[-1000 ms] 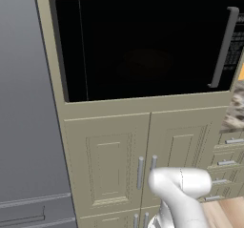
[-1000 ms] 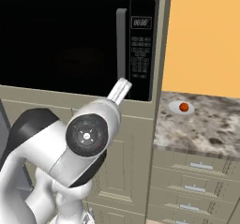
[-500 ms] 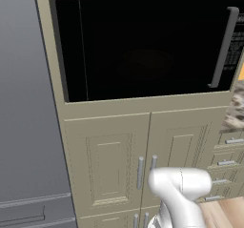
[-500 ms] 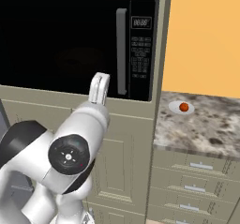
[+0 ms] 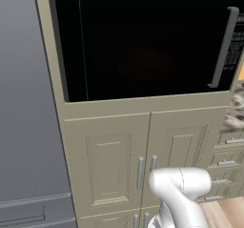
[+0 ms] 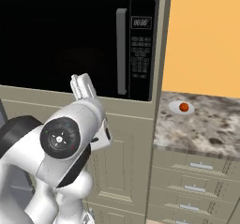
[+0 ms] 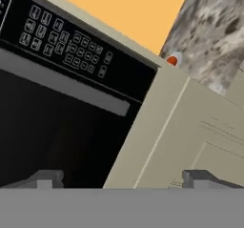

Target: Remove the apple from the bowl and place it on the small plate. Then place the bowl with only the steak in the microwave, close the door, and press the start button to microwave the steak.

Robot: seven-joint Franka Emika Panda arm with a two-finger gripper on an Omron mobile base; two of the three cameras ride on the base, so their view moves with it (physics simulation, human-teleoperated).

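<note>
The black microwave (image 5: 143, 50) sits built into the beige cabinet wall. Its glass door (image 6: 61, 45) is shut, and the grey bar handle (image 6: 122, 49) stands next to the button panel (image 6: 140, 54). A faint brownish shape shows behind the dark glass; I cannot make out the bowl or the steak. The red-orange apple (image 6: 183, 107) rests on the small plate (image 6: 176, 108) on the stone counter, right of the microwave. My gripper (image 7: 123, 180) is open and holds nothing, its fingertips (image 7: 45, 178) far apart. It hangs in front of the door's lower right part, short of the panel (image 7: 66, 36).
A tall plain grey appliance (image 5: 24, 103) stands left of the microwave. Beige cabinet doors (image 5: 143, 165) lie below it. The speckled counter (image 6: 211, 124) tops a stack of drawers (image 6: 197, 181), with an orange wall (image 6: 206, 35) behind. My white arm (image 6: 65, 148) fills the lower left.
The arm has swung; its white end moved left and away from the button panel, across the door's lower edge. The microwave, apple and plate have not moved.
</note>
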